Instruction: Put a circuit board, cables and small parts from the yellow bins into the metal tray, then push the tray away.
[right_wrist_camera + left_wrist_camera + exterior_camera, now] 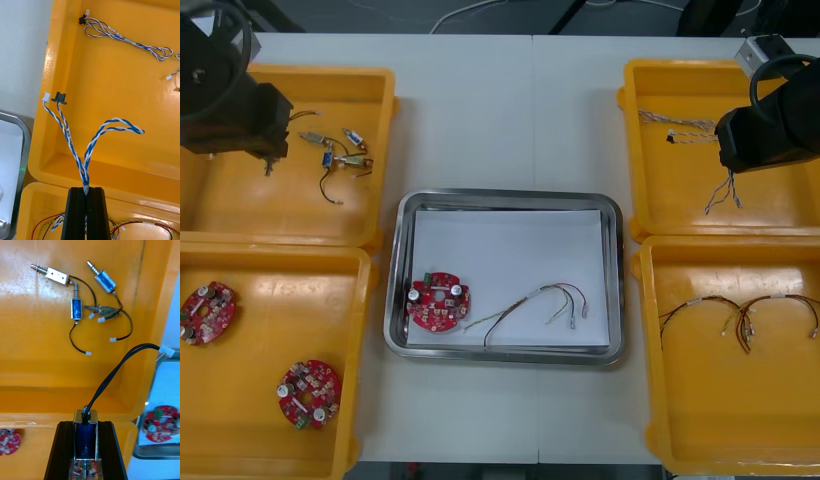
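Front view, left to right: over the far left yellow bin, the left gripper is clamped on a small metal part. Its black lead trails free and could hook the bin wall during the carry. At centre, the metal tray holds a circuit board and a red and yellow cable. Over the far right bin, the right gripper pinches a blue and white cable, seemingly at one narrow spot. Its loose ends may snag or slip out.
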`<action>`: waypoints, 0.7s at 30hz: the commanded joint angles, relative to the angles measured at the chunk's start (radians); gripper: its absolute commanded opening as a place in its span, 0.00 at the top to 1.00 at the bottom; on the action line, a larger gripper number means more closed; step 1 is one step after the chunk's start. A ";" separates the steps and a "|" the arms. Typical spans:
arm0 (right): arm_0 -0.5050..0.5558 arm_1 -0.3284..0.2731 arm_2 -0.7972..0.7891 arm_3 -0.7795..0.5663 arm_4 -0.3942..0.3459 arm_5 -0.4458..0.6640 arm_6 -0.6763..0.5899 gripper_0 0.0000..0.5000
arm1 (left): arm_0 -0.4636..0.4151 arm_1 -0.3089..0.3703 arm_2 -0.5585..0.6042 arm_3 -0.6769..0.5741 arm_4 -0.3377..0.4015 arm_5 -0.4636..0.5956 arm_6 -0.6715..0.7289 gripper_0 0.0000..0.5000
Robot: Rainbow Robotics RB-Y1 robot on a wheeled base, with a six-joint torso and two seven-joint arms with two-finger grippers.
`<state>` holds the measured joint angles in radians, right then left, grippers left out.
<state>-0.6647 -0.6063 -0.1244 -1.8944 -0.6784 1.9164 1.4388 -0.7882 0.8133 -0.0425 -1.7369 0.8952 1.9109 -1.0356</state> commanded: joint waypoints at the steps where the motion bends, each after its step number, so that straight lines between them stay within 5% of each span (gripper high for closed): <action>1: 0.005 -0.036 -0.029 -0.032 -0.010 0.004 -0.026 1.00 | -0.062 0.052 -0.019 -0.101 0.042 0.009 0.101 1.00; 10: 0.005 -0.036 -0.029 -0.032 -0.012 0.004 -0.031 1.00 | -0.068 0.052 -0.175 -0.214 0.053 0.004 0.299 1.00; 21: 0.005 -0.035 -0.029 -0.032 -0.018 0.004 -0.034 1.00 | -0.118 0.052 -0.416 -0.288 0.042 -0.170 0.571 1.00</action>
<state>-0.6625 -0.6065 -0.1246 -1.8948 -0.6840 1.9164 1.4348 -0.8398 0.8239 -0.3958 -1.9802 0.9418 1.7928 -0.4572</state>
